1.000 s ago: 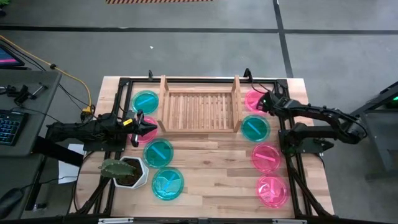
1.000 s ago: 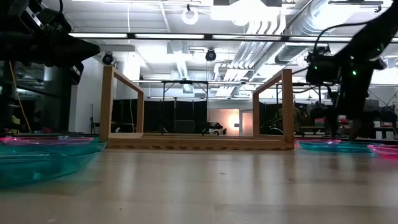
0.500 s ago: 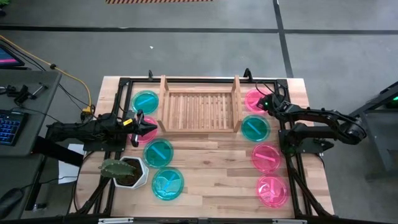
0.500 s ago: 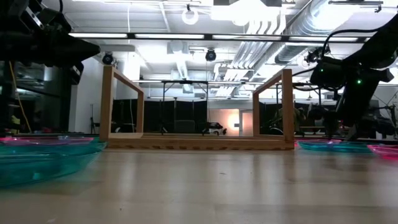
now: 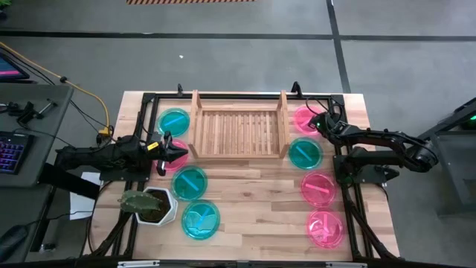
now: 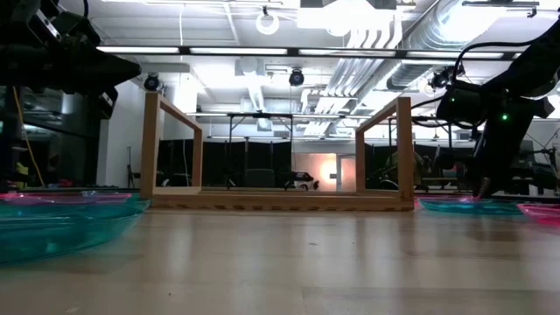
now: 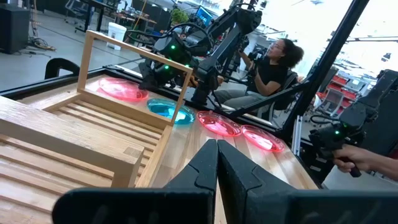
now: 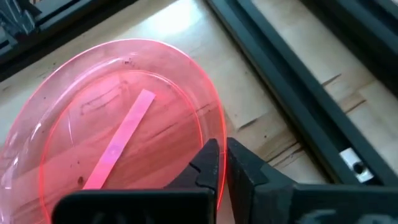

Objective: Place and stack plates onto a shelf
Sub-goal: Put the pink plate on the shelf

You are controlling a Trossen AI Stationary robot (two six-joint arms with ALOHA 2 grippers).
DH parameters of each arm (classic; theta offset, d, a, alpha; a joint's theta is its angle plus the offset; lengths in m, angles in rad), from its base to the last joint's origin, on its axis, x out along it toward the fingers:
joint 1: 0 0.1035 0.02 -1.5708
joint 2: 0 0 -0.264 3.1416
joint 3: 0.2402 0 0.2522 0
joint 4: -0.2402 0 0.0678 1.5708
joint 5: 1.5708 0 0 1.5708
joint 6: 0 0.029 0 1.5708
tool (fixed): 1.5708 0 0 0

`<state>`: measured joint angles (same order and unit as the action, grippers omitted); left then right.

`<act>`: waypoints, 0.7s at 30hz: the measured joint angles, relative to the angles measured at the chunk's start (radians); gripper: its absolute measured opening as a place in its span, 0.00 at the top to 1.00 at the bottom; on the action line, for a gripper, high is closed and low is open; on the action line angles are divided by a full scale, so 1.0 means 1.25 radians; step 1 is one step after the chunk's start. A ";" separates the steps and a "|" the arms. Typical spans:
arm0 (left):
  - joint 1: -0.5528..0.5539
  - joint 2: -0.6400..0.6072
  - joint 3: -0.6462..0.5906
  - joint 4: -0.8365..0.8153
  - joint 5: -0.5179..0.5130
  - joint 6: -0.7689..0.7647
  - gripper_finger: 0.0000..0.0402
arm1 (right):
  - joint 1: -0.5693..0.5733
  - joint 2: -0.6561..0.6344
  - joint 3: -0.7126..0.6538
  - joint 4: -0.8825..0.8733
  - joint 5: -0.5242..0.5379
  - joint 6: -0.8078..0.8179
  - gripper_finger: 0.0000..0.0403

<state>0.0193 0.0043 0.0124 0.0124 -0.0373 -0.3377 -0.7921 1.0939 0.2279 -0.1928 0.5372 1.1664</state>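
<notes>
The right hand [image 8: 219,163] is pinched shut on the near rim of a small round translucent pink plastic plate [image 8: 118,134], which lies flat on the butcher-block table [image 5: 253,186] at the far right corner; the wrist view shows the thin rim caught between the two dark fingers. The light wooden slatted shelf [image 5: 238,132] stands just to the inner side of this hand, its nearer side rail [image 5: 283,123] between the plate and the slats, and nothing lies on the slats yet. To do this step well, I judge the lift should go straight up first so the far edge of the plate does not drag, then carry high enough to clear that rail before lowering onto the slats. The hold is only on the edge, so the plate is likely to droop or swing; slow moves and a level wrist would help. A round translucent teal plastic plate [image 5: 304,152] lies just nearer along the same side and should be left undisturbed. The left hand [image 5: 167,155] waits closed and empty over a second pink plate [image 5: 178,145] beside the shelf's other rail.
</notes>
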 joint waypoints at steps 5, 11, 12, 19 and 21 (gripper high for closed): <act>0.000 0.000 0.000 0.000 0.000 0.000 1.00 | 0.000 0.000 0.000 0.002 0.021 -0.018 1.00; 0.000 0.000 0.000 0.000 0.000 0.000 1.00 | 0.002 -0.012 0.000 0.002 0.046 -0.021 1.00; 0.000 0.000 0.000 0.000 0.000 0.000 1.00 | 0.003 -0.020 0.000 0.002 0.047 -0.028 1.00; 0.000 0.000 0.000 0.000 0.000 0.000 1.00 | 0.003 -0.106 0.000 0.010 0.052 -0.059 1.00; 0.000 0.000 0.000 0.000 0.000 0.000 1.00 | 0.003 -0.139 0.000 0.009 0.052 -0.068 1.00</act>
<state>0.0193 0.0042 0.0124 0.0124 -0.0376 -0.3376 -0.7890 0.9207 0.2279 -0.1820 0.6018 1.0814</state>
